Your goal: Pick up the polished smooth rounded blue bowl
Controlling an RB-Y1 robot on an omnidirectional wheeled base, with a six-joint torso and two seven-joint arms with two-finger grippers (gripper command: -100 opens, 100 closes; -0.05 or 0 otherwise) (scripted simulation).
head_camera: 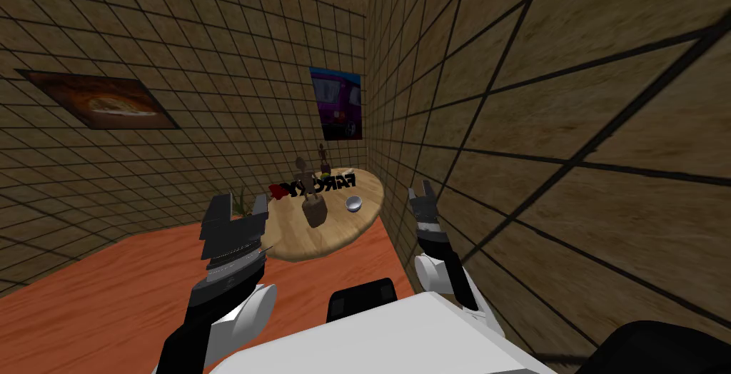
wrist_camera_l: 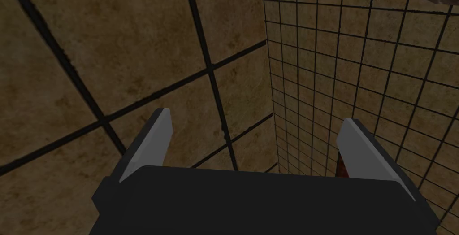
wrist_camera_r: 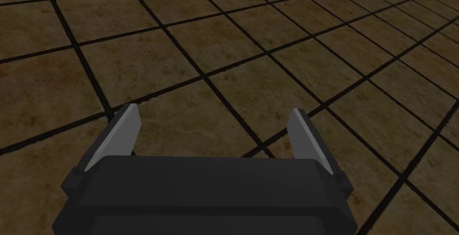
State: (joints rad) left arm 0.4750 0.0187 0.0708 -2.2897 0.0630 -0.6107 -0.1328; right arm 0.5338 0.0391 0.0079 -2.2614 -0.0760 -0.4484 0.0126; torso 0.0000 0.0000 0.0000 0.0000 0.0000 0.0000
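Head view shows the round table (head_camera: 335,238) in the corner, the left gripper (head_camera: 239,204) and right gripper (head_camera: 421,190) with fingers wide and empty, and the small shiny bowl (head_camera: 354,203) on that table, well apart from both, not yet grabbed.

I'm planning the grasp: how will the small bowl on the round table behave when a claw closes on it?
The pale bowl looks glossy and rounded, so a pinch may slip off its sides. It looks small, probably light: a nudge could slide it across the round table. It sits upright and low, so tipping seems unlikely.
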